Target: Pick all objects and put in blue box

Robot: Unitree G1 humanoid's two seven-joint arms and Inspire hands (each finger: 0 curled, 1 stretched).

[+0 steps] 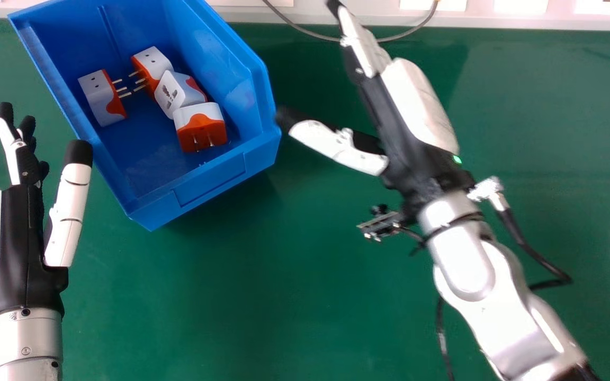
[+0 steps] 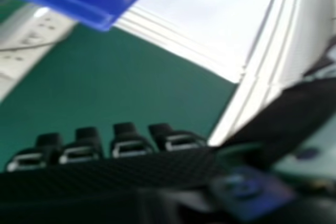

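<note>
The blue box (image 1: 209, 182) stands on the green tabletop (image 1: 294, 296), toward the head view's upper left. Inside it lie 4 white-and-orange plug adapters (image 1: 200, 127). 3 of them are bunched together toward the middle and right of the floor, and 1 lies apart on the left, its pins facing the bunch.

The right hand (image 1: 408, 132) is over the tabletop to the right of the box. Its fingers are straight and side by side, holding nothing, with the thumb spread away from them toward the box wall. Whether the thumb tip touches that wall, I can't tell.

The left hand (image 1: 16, 248) is just left of the box, its fingers loosely extended and empty, the thumb apart.

In the right hand view, a white power strip (image 2: 31, 38) lies near the box. The pale flat thing (image 2: 205, 14) beside it looks like a panel, though it is too blurred to be sure.
</note>
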